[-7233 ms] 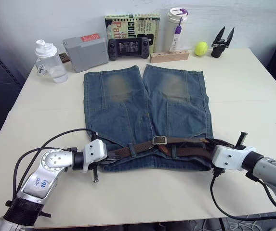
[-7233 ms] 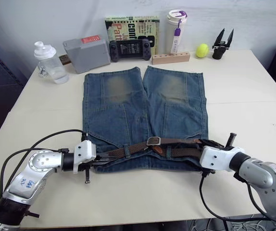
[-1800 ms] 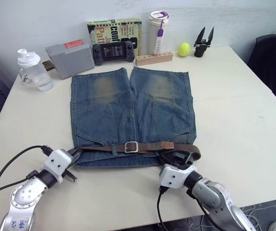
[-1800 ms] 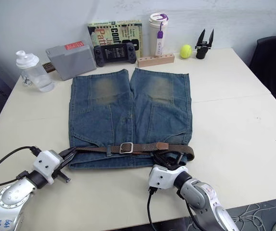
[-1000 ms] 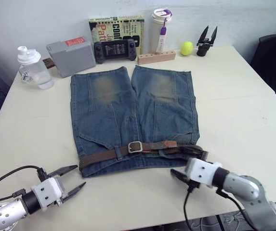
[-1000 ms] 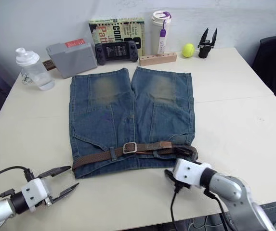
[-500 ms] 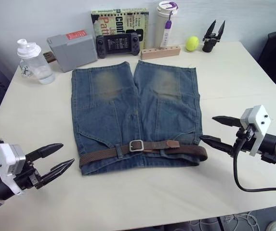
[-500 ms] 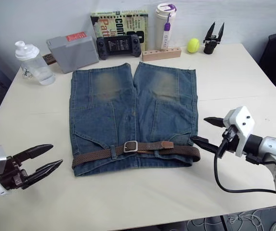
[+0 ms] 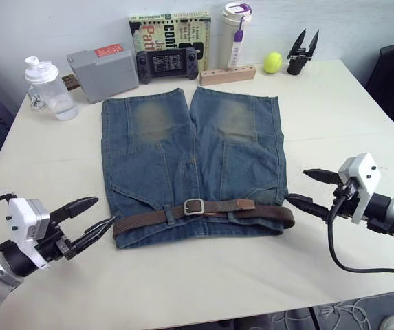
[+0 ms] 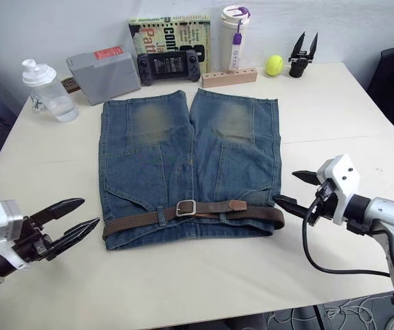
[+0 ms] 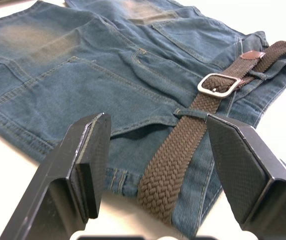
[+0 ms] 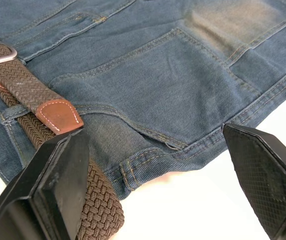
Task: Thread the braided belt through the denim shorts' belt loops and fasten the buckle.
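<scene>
Left gripper [image 9: 90, 216] lower left, fingers spread, empty | right gripper [image 9: 315, 190] right of centre, likewise spread, empty | braided belt [image 9: 203, 214] along denim shorts [image 9: 193, 151] waistband, buckle [image 9: 194, 206] fastened mid-frame | both clear, likely because the job looks done

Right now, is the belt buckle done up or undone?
Done up. The brown belt passes through the silver buckle, and its leather tip lies flat past it on the shorts.

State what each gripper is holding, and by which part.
Nothing: the left gripper and right gripper are both open, flanking the braided belt.
</scene>
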### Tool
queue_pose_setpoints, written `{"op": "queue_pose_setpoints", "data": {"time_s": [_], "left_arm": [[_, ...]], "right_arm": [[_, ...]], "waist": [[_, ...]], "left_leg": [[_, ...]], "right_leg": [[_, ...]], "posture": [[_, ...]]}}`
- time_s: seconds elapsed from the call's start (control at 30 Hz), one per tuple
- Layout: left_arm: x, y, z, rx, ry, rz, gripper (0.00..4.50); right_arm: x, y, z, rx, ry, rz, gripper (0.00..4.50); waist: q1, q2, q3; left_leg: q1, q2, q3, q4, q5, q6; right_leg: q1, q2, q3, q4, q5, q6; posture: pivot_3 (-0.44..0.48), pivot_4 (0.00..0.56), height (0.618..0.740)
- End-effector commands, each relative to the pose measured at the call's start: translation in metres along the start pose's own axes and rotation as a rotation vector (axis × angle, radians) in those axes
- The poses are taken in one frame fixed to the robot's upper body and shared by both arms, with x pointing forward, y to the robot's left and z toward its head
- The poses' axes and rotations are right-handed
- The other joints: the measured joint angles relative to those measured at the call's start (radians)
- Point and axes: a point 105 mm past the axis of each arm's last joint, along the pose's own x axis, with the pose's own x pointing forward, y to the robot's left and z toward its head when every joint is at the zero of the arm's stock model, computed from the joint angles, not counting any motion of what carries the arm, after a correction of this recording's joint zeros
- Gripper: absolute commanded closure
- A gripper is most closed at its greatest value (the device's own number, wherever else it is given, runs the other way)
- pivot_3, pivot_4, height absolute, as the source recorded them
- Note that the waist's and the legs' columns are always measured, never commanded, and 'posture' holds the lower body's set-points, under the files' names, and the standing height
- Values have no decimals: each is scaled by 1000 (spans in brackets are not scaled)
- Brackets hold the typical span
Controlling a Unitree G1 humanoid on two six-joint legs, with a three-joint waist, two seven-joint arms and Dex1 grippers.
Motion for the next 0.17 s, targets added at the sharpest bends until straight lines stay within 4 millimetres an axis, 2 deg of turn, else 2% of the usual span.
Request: {"op": "queue_pose_setpoints", "data": {"time_s": [0.03,0.17], "left_arm": [[1,-4,4,30,-9,-12,1139],[1,-3,4,31,-7,-16,1139]], "right_arm": [[-2,0,9,-26,-35,-10,19],[-1,-1,8,-22,-39,-17,19]], "waist": [[0,0,0],[0,0,0]], "left_leg": [[0,0,1,0,0,0],[0,1,6,0,0,0]], "right_leg": [[0,0,0,0,0,0],[0,1,2,0,0,0]], "posture": [[0,150,726],[0,150,726]]}}
